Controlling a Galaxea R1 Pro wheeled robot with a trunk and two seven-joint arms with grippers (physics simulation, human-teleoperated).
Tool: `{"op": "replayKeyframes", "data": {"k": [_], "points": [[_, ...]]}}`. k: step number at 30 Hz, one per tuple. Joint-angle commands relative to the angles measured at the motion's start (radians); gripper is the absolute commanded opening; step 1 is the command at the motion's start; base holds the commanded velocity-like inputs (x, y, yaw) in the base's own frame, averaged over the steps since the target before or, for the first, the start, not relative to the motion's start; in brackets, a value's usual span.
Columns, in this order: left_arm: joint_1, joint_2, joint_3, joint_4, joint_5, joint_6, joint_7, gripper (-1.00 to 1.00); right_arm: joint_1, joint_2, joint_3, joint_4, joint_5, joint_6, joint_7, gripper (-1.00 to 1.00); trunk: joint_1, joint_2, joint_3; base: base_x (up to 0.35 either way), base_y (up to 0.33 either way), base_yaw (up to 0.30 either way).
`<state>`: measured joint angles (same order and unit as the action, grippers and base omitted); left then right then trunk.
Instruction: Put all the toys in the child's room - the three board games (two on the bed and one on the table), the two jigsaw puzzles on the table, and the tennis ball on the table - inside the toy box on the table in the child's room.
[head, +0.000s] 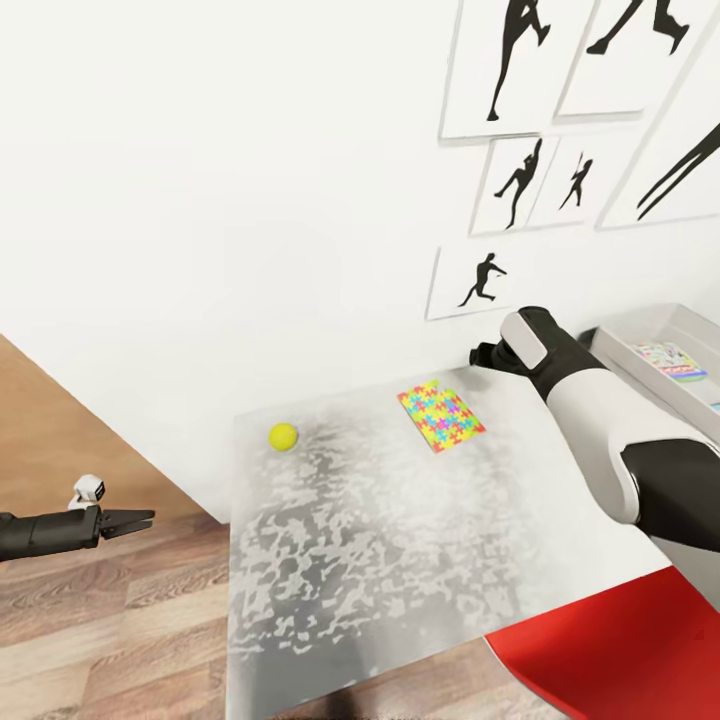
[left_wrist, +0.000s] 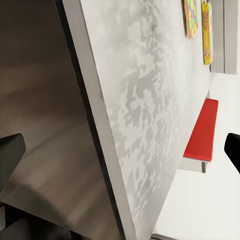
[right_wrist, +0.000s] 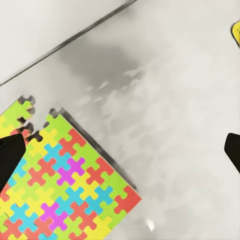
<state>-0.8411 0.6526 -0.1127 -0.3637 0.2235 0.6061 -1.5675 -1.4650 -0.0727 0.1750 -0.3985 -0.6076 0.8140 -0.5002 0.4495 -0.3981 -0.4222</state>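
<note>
Head view gives me the table, pale and mottled, against the white wall. At its far right end sits the toy box, with a printed game box inside. My right arm reaches over the table; in the right wrist view its fingertips stand wide apart above one jigsaw puzzle, not touching it. My left gripper hangs over the floor beside the table, open and empty. Smallest, the tennis ball lies near the left edge.
</note>
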Motion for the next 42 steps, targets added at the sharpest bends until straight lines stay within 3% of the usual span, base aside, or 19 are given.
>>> {"op": "replayKeyframes", "data": {"k": [1,15,24,29,37,42], "points": [[-0.001,0.001,-0.008,0.0,0.007,0.011,-0.003,1.0,-0.004,-0.001,0.008,-0.002,-0.011,0.003,-0.008,1.0,0.001,-0.002,-0.003,0.0,0.0,0.0],[-0.001,0.002,-0.007,0.0,0.007,0.011,-0.003,1.0,-0.035,0.006,0.008,-0.002,-0.012,0.004,-0.008,1.0,0.001,-0.002,-0.023,0.0,0.0,0.0],[-0.001,0.002,-0.004,0.001,0.007,0.011,-0.003,1.0,-0.097,0.011,0.007,0.01,-0.014,0.021,-0.009,1.0,0.001,-0.002,-0.035,0.0,0.0,0.0],[-0.001,0.002,-0.004,0.002,0.008,0.011,-0.003,1.0,-0.102,0.021,0.007,0.011,-0.014,0.03,-0.009,1.0,0.001,-0.002,-0.042,0.0,0.0,0.0],[-0.001,0.002,-0.004,0.002,0.008,0.011,-0.003,1.0,-0.103,0.069,0.008,0.011,-0.013,0.043,-0.009,1.0,0.001,-0.002,-0.053,0.0,0.0,0.0],[-0.001,0.002,-0.004,0.002,0.008,0.011,-0.003,1.0,-0.104,0.078,0.008,0.011,-0.012,0.047,-0.009,1.0,0.001,-0.002,-0.06,0.0,0.0,0.0]]}}
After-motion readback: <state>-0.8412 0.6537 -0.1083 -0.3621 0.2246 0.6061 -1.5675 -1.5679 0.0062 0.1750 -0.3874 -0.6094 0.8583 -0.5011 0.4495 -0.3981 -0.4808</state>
